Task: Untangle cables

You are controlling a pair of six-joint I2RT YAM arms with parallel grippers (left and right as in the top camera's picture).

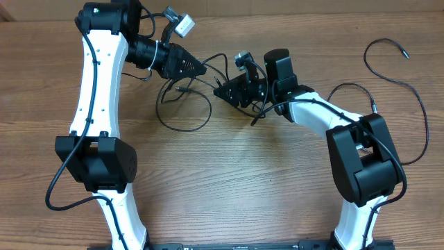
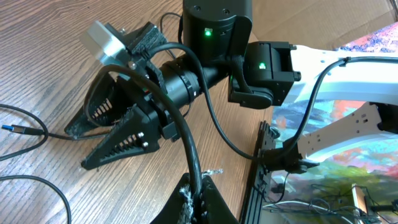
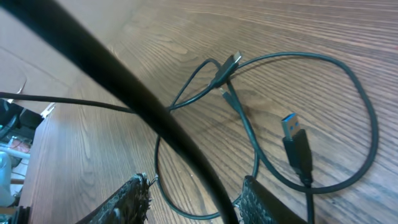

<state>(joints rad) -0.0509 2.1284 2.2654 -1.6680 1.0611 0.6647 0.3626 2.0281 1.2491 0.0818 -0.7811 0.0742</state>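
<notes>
The left pincer [image 1: 200, 69] is closed. The right pincer [image 3: 194, 183] stands open over looped cables [image 3: 249, 130] on the table [image 3: 323, 31]. One blue USB plug [image 3: 292, 127] points away from it.

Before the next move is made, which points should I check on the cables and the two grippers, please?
1. Left gripper shut on a cable strand: ok.
2. Right gripper open around a near strand: ok.
3. Blue USB plug lying free on the table: ok.
4. Loops at the cable crossing separated: not ok.
5. Far cable apart from that crossing: ok.
</notes>
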